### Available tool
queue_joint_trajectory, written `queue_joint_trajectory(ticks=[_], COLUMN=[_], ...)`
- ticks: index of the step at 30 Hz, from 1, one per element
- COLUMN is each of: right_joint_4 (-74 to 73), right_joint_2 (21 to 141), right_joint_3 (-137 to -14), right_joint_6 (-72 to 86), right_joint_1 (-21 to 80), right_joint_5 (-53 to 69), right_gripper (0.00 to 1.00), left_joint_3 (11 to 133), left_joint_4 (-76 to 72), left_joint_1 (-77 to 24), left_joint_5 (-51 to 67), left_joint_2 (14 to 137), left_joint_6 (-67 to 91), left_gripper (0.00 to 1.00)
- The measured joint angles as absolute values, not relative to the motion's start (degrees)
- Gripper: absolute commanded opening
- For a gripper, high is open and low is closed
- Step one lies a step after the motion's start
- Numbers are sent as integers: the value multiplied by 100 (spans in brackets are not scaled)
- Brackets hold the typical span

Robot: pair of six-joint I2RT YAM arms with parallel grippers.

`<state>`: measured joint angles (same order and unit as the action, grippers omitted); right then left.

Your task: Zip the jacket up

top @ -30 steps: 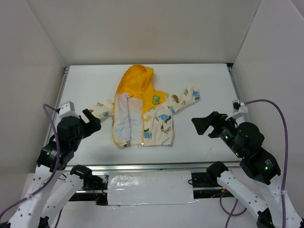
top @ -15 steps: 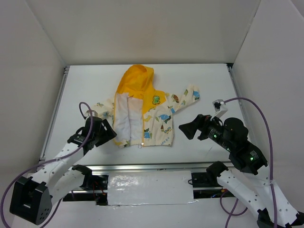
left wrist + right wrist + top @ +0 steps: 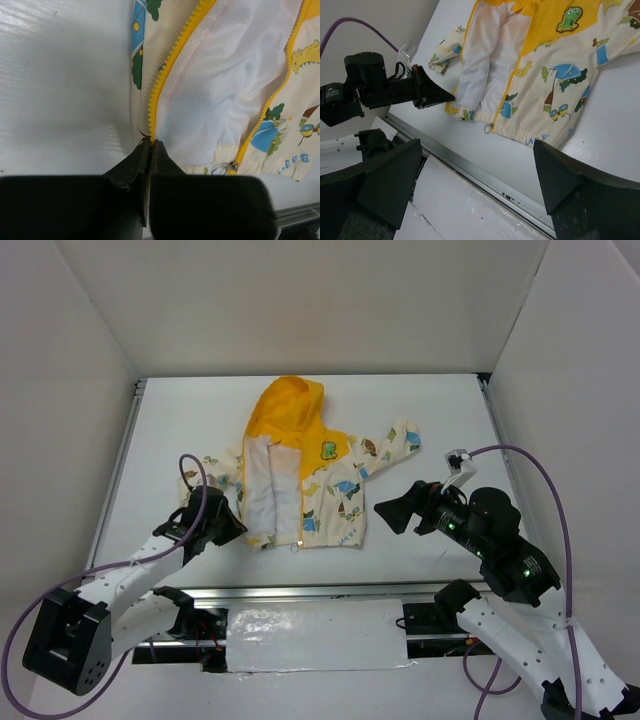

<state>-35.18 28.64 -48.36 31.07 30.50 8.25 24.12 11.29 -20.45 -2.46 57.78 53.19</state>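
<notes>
The jacket (image 3: pixel 325 485) lies flat on the white table, hood away from me, its left front folded open to show white lining (image 3: pixel 215 90). My left gripper (image 3: pixel 238 530) is at the jacket's lower left corner. It is shut (image 3: pixel 150 143) on the bottom end of the yellow zipper edge (image 3: pixel 172 60). The zipper pull ring (image 3: pixel 223 168) rests on the other front edge at the hem (image 3: pixel 487 128). My right gripper (image 3: pixel 390 512) hovers open to the right of the jacket (image 3: pixel 555 60), with nothing between its fingers (image 3: pixel 485 185).
A metal rail (image 3: pixel 300 590) runs along the table's near edge, with a pale taped plate (image 3: pixel 315 635) below it. White walls close in the back and both sides. Purple cables (image 3: pixel 520 455) loop off both arms.
My left gripper has swung in from the left to the jacket's lower left corner and shut on the zipper edge. The right gripper has moved closer to the jacket, still open.
</notes>
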Motion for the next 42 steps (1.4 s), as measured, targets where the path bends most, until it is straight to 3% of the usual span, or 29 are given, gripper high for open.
queue_joint_trajectory(ticks=[1, 8, 13, 17, 23, 25, 27, 29, 32, 35, 42], right_joint_4=[-3516, -2707, -1994, -1916, -1546, -1435, -1291, -1194, -1153, -1059, -895], right_joint_2=[2867, 3264, 4895, 6106, 7024, 7192, 7384, 7583, 7830, 7922, 8121], right_joint_3=[-4829, -4333, -4305, -4692, -5214, -5212, -5212, -5214, -5203, -5203, -5205], right_joint_6=[3107, 3258, 3590, 3962, 4429, 4558, 4654, 4711, 4799, 4856, 4794], right_joint_1=[3050, 3083, 3472, 3787, 3988, 3992, 3994, 3999, 3970, 3981, 4001], right_joint_5=[829, 1304, 1295, 888, 340, 303, 283, 276, 193, 204, 322], right_gripper=[100, 100, 95, 88, 86, 86, 85, 85, 84, 83, 78], left_joint_3=[2412, 2801, 3741, 4418, 4576, 4582, 4619, 4661, 4678, 4676, 4445], left_joint_4=[1131, 1385, 1282, 1092, 845, 792, 784, 740, 808, 816, 838], left_joint_1=[-2064, -2751, -3708, -4313, -5024, -5135, -5210, -5280, -5382, -5483, -5570], left_joint_5=[-244, -432, -676, -888, -1127, -1133, -1151, -1192, -1337, -1350, -1400], left_joint_2=[5780, 5677, 5948, 6831, 7603, 7725, 7797, 7826, 7784, 7649, 6580], left_joint_6=[5317, 5433, 5358, 5024, 4637, 4554, 4477, 4445, 4431, 4397, 4582], left_gripper=[1, 0, 0, 1, 7, 14, 32, 44, 78, 94, 93])
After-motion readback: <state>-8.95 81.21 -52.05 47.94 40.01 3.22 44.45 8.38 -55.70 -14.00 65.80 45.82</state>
